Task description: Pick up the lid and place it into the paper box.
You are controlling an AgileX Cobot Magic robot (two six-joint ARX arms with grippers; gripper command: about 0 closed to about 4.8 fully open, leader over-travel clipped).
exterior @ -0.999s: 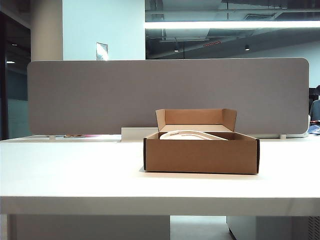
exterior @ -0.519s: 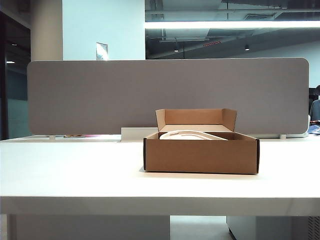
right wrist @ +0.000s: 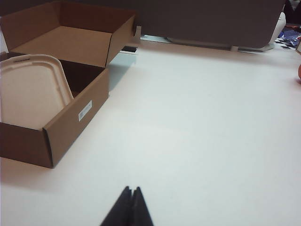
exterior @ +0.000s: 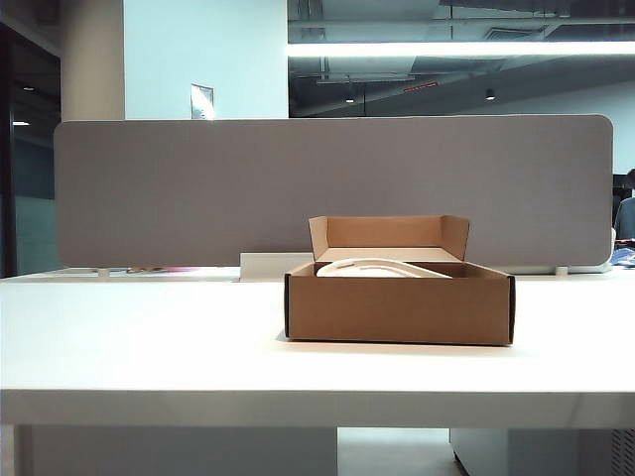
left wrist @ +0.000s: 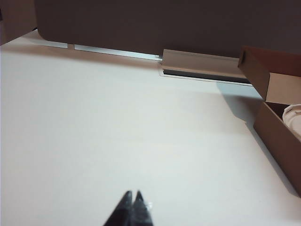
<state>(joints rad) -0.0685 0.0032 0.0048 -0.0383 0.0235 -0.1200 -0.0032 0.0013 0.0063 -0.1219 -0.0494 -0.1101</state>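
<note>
White table (exterior: 149,337) surface is seen across the whole foreground, backed by a grey partition panel (exterior: 198,188) at its far edge. Right of centre on the table, the paper box (exterior: 399,309) is set with its far flap raised. The lid (exterior: 382,268) is seen lying inside the box, tilted, with one edge resting against the box wall (right wrist: 77,115) and its rim showing above the near wall. A long flat white block (exterior: 263,266) is placed behind the box, just beside the panel. The left end effector (left wrist: 132,207) is held clenched and empty over bare table to the left of the box. The right end effector (right wrist: 129,205) is likewise clenched on nothing, over bare table to the right of the box.
</note>
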